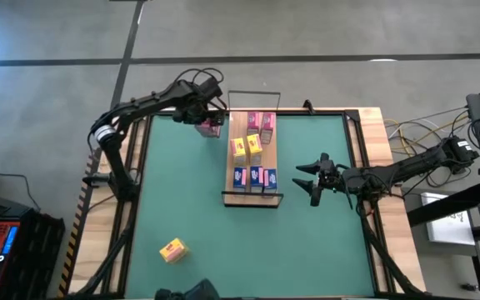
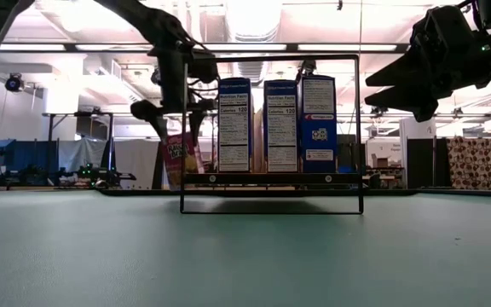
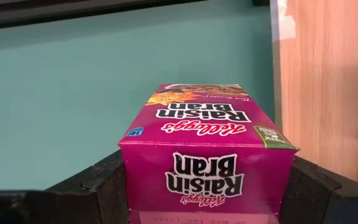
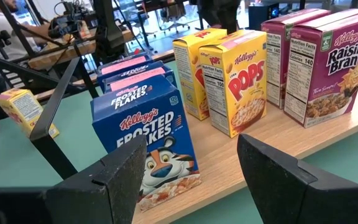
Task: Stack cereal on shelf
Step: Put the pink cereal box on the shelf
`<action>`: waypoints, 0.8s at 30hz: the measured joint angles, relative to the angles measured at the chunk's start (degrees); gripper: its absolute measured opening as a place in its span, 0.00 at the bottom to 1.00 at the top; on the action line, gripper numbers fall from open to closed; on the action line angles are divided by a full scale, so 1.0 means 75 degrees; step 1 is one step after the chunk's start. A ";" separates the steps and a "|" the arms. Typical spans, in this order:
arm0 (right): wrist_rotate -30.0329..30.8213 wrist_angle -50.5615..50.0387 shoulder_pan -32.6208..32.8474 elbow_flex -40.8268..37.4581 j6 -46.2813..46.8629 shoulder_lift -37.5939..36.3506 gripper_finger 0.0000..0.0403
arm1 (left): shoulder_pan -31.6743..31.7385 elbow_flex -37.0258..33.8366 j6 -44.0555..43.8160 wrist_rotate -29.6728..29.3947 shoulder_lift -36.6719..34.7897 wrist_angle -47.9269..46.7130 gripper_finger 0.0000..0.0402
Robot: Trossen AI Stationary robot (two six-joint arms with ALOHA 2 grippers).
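A magenta Raisin Bran box [image 3: 207, 152] is pinched between the fingers of the left gripper [image 1: 209, 122], which is held at the far left corner of the shelf [image 1: 254, 193]; in the low view the box [image 2: 180, 160] is seen tilted beneath that gripper, just beside the shelf's wire rail, and whether it touches the bench [image 1: 190, 200] cannot be told. On the light-wood shelf, to the right of the left gripper, two more Raisin Bran boxes [image 1: 259, 122] are stood at the far end, two yellow Corn Pops boxes [image 1: 247, 147] in the middle and three blue Frosted Flakes boxes [image 1: 254, 177] at the near end. The right gripper [image 1: 310, 182] is held above the bench just beside the shelf's near right corner, its fingers [image 4: 117, 180] spread with nothing between them; straight ahead of it the nearest Frosted Flakes box [image 4: 148, 146] is seen, with the Corn Pops boxes [image 4: 232, 81] and Raisin Bran boxes [image 4: 328, 65] farther along the board. A single yellow cereal box [image 1: 172, 249] is lain on the green bench well apart from both grippers, toward the near left side.
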 joint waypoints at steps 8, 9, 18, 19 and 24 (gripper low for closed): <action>0.0000 0.0000 0.0000 0.0000 0.0000 0.0000 0.60 | 0.0185 0.0103 -0.0201 0.0003 0.0183 -0.0047 0.69; 0.0000 -0.0003 0.0000 0.0000 0.0000 0.0002 0.60 | 0.0198 0.0106 -0.0304 0.0000 0.0206 -0.0073 0.69; 0.0000 -0.0003 0.0000 0.0000 0.0000 0.0000 0.60 | 0.0281 0.0106 -0.0572 0.0003 0.0335 -0.0127 0.69; 0.0000 -0.0003 0.0001 0.0002 -0.0001 0.0002 0.60 | 0.0292 0.0106 -0.0569 0.0003 0.0343 -0.0138 0.69; 0.0000 -0.0003 0.0001 0.0000 0.0000 0.0001 0.60 | 0.0313 0.0106 -0.0529 0.0001 0.0343 -0.0175 0.70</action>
